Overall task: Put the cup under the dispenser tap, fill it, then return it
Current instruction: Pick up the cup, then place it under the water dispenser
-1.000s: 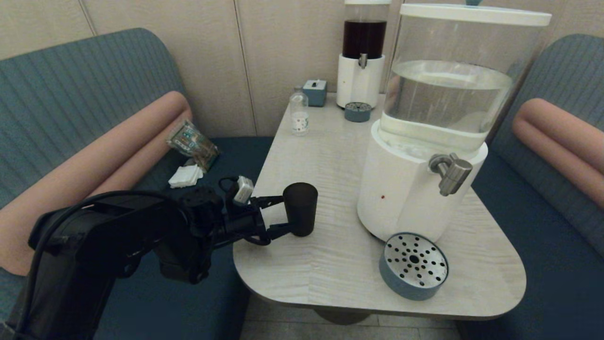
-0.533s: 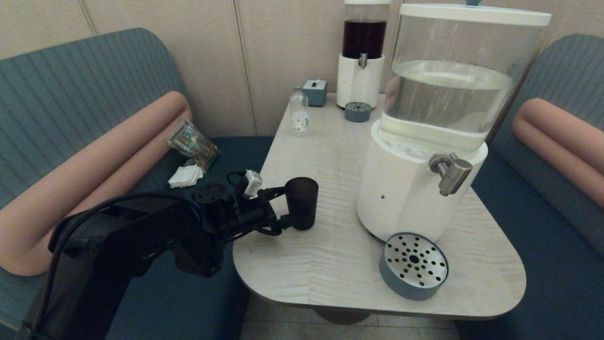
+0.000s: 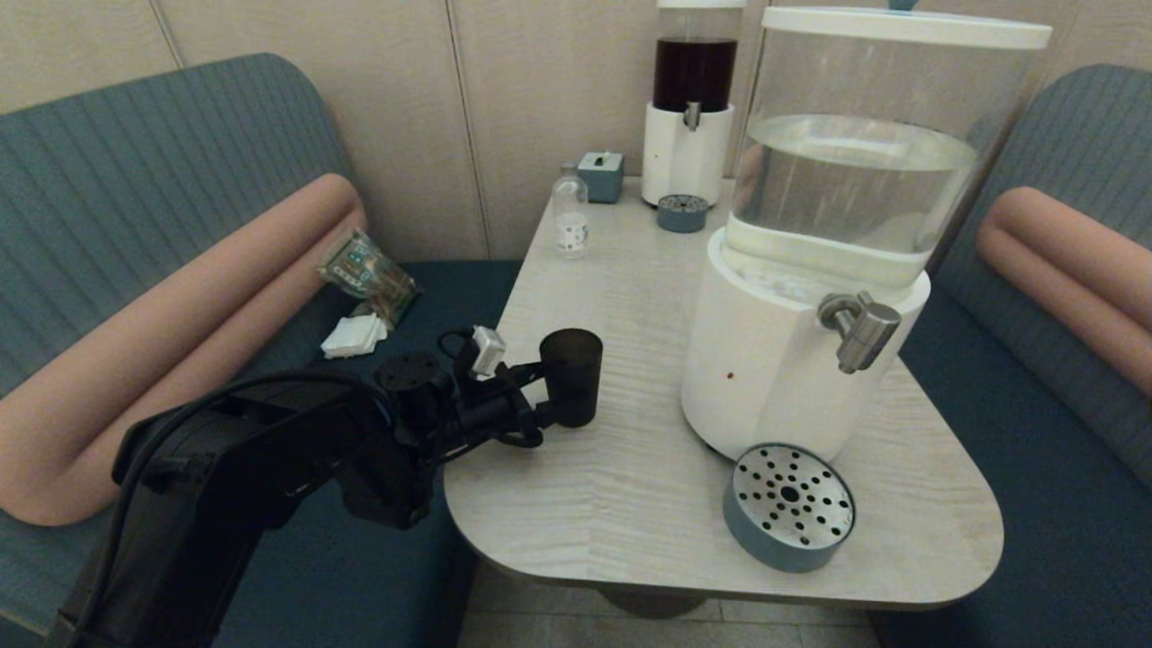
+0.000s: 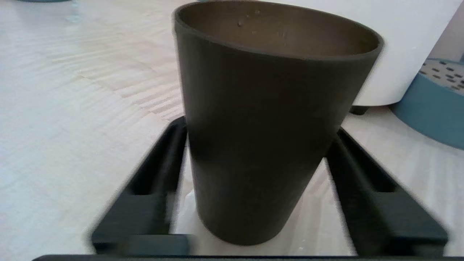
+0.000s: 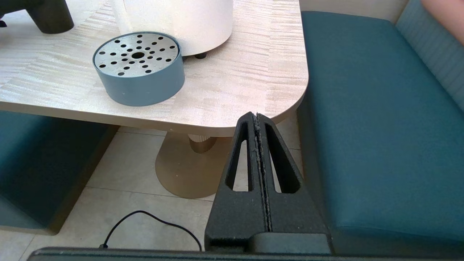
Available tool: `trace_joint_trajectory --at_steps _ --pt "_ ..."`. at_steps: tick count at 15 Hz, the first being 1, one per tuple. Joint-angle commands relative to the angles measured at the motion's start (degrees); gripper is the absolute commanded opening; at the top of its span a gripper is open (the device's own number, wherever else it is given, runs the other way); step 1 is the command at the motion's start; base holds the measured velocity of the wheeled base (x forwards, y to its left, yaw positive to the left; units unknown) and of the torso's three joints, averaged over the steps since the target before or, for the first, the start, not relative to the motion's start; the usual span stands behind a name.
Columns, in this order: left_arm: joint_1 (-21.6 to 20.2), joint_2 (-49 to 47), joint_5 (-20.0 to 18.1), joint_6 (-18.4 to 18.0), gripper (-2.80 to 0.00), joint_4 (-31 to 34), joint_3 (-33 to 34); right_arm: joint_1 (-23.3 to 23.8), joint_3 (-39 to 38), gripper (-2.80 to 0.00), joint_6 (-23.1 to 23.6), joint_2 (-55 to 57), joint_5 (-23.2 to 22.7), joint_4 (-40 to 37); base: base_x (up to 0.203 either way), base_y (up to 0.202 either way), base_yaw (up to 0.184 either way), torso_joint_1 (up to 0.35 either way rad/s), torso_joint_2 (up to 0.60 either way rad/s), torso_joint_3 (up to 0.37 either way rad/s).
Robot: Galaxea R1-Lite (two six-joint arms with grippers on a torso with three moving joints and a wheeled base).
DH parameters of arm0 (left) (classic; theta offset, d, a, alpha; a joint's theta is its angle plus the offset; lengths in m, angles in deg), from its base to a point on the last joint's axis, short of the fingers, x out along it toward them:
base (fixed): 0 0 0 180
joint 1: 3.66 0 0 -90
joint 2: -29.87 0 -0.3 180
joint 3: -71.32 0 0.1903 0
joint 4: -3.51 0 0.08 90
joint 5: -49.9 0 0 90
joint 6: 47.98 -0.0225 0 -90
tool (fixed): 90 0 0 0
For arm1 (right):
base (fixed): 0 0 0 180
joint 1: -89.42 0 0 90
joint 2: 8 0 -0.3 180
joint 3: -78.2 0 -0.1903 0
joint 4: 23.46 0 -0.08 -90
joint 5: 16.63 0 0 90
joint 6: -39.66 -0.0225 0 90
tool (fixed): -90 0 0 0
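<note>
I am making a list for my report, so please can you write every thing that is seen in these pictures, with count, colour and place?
cup: one, matte black, upright on the table's left part, between the left gripper's fingers
table: one, pale wood grain, centre
big dispenser: one, white base, clear water tank, table's right part
dispenser tap: one, brushed steel, on the big dispenser's front
drip tray: one, blue with perforated metal top, near table edge
dark-liquid dispenser: one, white base, far end
small drip tray: one, blue, before it
bottle: one, clear, white label, far left
small box: one, blue, far end
left gripper: black, fingers either side of the cup
right gripper: black, shut, off the table's right corner
</note>
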Motion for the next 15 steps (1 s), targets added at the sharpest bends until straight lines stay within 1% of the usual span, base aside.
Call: trace_joint_trajectory --at_steps 1,5,7,11,13,15 --pt "0.7 0.4 -0.3 0.4 -2.80 -0.5 0.9 0.0 0.0 -2.80 0.0 -0.2 0.0 0.0 0.000 0.000 0.000 0.000 0.00 0.000" --pt "3.4 2.3 0.0 0.3 -2.80 -0.5 3.3 0.0 0.0 -2.80 0.0 -0.2 0.0 0.0 0.000 0.000 0.000 0.000 0.00 0.000" --pt "4.6 4.8 1.2 0.4 -2.80 -0.5 5.1 0.0 0.0 -2.80 0.0 -0.2 0.0 0.0 0.000 0.000 0.000 0.000 0.00 0.000" --pt "8.0 14.7 2.5 0.4 -2.80 -0.5 13.4 0.0 0.0 -2.80 0.0 -0.2 0.0 0.0 0.000 0.000 0.000 0.000 0.00 0.000" --pt "11.7 21.4 4.9 0.5 -2.80 -0.5 18.3 0.0 0.0 -2.80 0.0 -0.2 0.0 0.0 0.000 0.000 0.000 0.000 0.00 0.000" --pt "18.3 25.6 7.4 0.7 -2.80 -0.5 22.2 0.0 0.0 -2.80 0.0 -0.2 0.0 0.0 0.000 0.000 0.000 0.000 0.00 0.000"
